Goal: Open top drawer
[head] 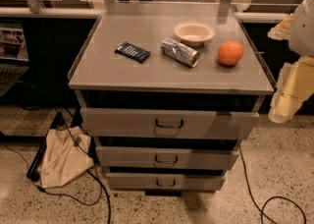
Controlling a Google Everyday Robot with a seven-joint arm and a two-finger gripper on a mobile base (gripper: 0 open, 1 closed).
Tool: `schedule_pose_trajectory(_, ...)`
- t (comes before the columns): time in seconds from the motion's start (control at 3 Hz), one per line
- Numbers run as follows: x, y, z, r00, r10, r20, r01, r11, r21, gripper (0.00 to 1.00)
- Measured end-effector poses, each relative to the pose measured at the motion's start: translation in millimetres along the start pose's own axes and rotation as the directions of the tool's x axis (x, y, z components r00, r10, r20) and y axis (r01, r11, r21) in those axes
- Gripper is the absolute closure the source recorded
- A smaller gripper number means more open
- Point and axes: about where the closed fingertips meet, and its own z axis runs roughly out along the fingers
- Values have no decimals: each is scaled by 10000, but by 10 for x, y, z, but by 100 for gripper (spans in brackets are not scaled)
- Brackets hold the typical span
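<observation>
Since the end effector (287, 95) hangs beside the worktop (147, 73), open and empty, well apart from the top drawer (122, 122) just beneath it, the risk is a missed handle (169, 124) or a hooked middle drawer (127, 156), with a jolt rolling the orange (230, 52).

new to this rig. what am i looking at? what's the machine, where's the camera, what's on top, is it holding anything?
There is one camera view, looking down at the front of a grey metal cabinet. Where the camera is mounted is not on record. The machine is a mobile robot with one arm. The pale shapes at the right edge are that arm, and its gripper hangs beside the cabinet's right side. It appears to hold nothing.

On the cabinet top lie a dark blue packet, a crumpled silver packet or can, a white bowl and an orange. Below are three drawers. The top drawer is the widest, with a small dark loop handle.
</observation>
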Motion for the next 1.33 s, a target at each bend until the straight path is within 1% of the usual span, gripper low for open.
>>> schedule_pose_trajectory(0.33, 0, -3, -7, 9999, 71, 76, -72, 9999, 103, 0)
schedule_pose_trajectory(0.67, 41, 20, 81, 9993, 328, 196, -334, 9990, 304, 0)
schedule_pose_trajectory(1.0, 171, 130, 511, 9923, 1009, 713, -1033, 9942, 303, 0)
schedule_pose_trajectory(1.33, 285, 284, 1094, 9799, 1534, 1272, -1440, 9863, -803, 0)
